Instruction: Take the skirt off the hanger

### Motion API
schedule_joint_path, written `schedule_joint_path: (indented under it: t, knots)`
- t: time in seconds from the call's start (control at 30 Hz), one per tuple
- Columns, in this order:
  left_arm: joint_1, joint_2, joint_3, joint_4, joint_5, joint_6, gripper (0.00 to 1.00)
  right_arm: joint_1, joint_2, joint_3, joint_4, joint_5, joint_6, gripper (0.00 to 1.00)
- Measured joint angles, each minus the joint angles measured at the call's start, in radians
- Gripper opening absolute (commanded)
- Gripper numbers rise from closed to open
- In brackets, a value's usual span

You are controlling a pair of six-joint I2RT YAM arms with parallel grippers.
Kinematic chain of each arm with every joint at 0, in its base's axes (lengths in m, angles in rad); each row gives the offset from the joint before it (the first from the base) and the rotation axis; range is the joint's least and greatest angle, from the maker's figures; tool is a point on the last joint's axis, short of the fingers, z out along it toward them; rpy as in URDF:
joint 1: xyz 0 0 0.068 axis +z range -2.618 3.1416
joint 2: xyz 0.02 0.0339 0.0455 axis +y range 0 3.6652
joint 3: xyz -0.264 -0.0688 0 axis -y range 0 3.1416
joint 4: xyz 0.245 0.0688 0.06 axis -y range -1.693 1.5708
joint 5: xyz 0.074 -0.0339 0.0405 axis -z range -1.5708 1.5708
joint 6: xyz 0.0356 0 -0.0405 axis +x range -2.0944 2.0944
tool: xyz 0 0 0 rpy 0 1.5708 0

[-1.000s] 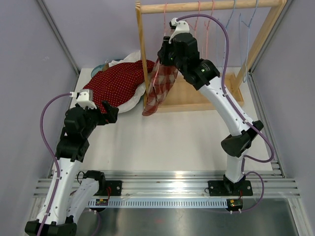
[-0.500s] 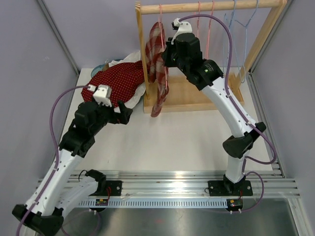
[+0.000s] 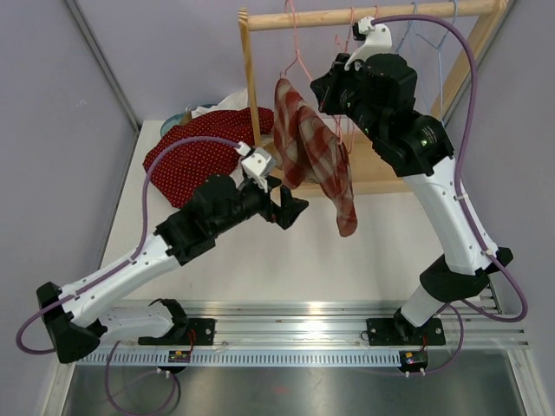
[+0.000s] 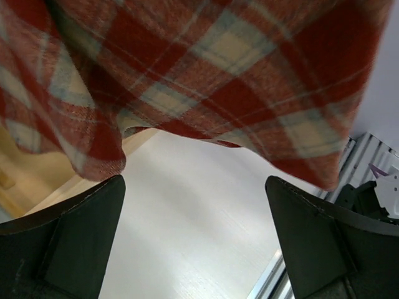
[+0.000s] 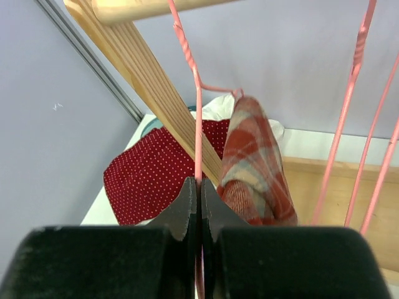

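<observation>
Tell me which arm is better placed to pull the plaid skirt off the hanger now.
Left. The left gripper is open and close under the hanging plaid skirt, so it is free to grasp the cloth. The right gripper is shut on the pink hanger, holding it up.

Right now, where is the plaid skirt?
Top view, centre: the plaid skirt hangs from the pink hanger pinched in the right claw, just ahead of the open left claw.
</observation>
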Motion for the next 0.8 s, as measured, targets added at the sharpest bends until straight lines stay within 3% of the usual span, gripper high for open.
schedule_joint_path:
  t: [0.23, 0.43, 0.6, 0.8]
  knots:
    - [-0.153, 0.124, 0.027, 0.038, 0.024, -0.008, 0.99, 0.000, -0.047, -0.048, 0.013, 0.010, 0.000, 0.00]
    - [-0.262, 0.125, 0.100, 0.058, 0.022, -0.007, 0.99, 0.000, -0.061, -0.117, 0.026, 0.016, 0.000, 0.00]
    - [-0.287, 0.096, 0.112, 0.075, 0.019, -0.007, 0.98, 0.000, -0.067, -0.142, 0.054, 0.016, 0.001, 0.00]
    - [-0.288, 0.116, 0.105, 0.091, -0.005, -0.007, 0.90, 0.000, -0.067, -0.143, 0.059, 0.016, 0.004, 0.00]
